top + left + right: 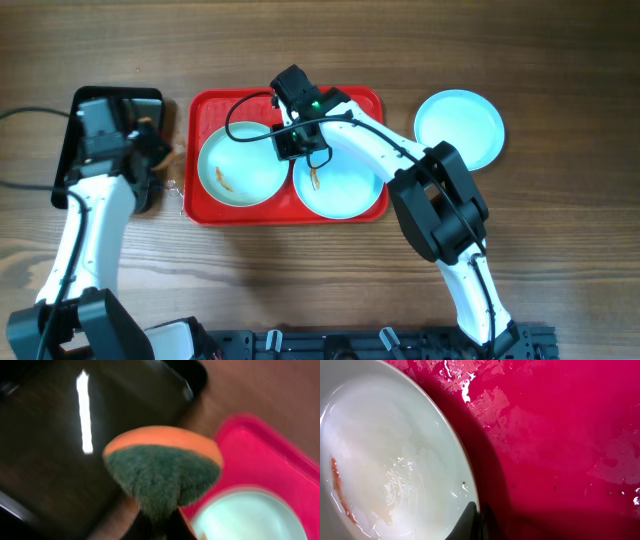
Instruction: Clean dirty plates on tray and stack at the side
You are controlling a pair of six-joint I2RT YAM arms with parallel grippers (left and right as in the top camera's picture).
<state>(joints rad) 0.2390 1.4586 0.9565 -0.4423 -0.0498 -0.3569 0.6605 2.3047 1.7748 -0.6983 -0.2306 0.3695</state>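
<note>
Right of the red tray [372, 102], one clean plate [460, 128] sits alone; approx 1 of 3 done; left plate [240, 160] & right plate [345, 190] both smeared, on the tray; your R gripper [298, 143] looks pinched on the left plate's rim; L gripper [148, 145] clamps the sponge [162, 467] over the black tray [100, 100].

The tabletop [560, 250] is matt, grained wood. The red tray [560, 435] looks like glossy plastic, and the plates [385, 450] on it are smooth and shiny. The blurred sponge [160, 475] seems to be orange foam faced with rough green fibre.
</note>
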